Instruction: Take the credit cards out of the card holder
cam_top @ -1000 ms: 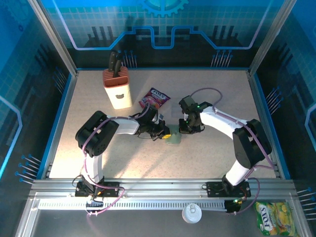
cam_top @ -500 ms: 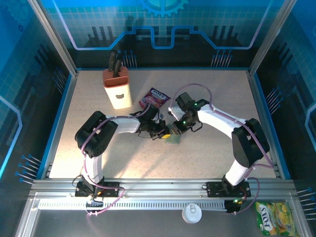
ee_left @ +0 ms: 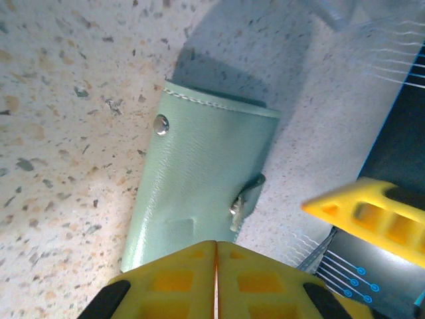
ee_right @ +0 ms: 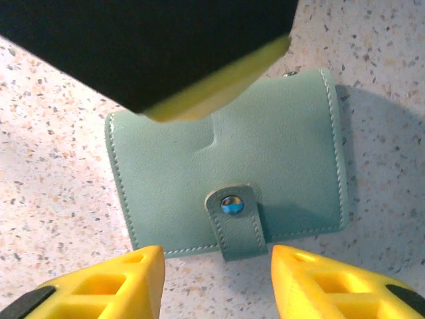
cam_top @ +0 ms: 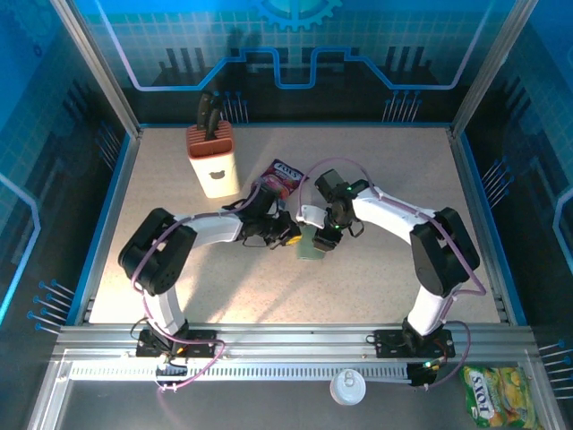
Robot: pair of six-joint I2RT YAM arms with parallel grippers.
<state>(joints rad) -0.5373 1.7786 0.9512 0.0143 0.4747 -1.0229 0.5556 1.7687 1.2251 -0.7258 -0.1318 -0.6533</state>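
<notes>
Holder count: one card holder (ee_right: 226, 159), grey-green, folded shut and lying flat on the speckled worktop (cam_top: 385, 278), with its snap strap (ee_right: 234, 222) laid over the upper face.
Pincer count: two, one at either side of the holder.
Left side: the left pincer (ee_left: 216, 249) has its yellow pads pressed together with only a seam between them and nothing in it. The holder's nearer end lies just beyond and below its tips.
Right side: the right pincer (ee_right: 216, 259) has its jaws parted and holds nothing. Its two fingers stand to either side of the strap, just off the holder's edge.
Holder's place: between the two pincers, directly ahead of each.
Around: one pink-purple snack packet (cam_top: 283, 176) lies near, beyond the left pincer. One knife block (cam_top: 213, 166) stands well apart, further out to that pincer's left. One white round lid (cam_top: 347, 388) and one yellow-green packet (cam_top: 490, 395) lie off the worktop, behind the arm bases.
In the way: the left pincer's dark body and a yellow finger hang over the holder's far edge, opposite the right pincer.
View differences: the left wrist view shows a metal stud (ee_left: 160, 124) near one corner and the strap edge-on. The right wrist view shows the strap's snap face-on. The top view takes in the packets, block and lid.
</notes>
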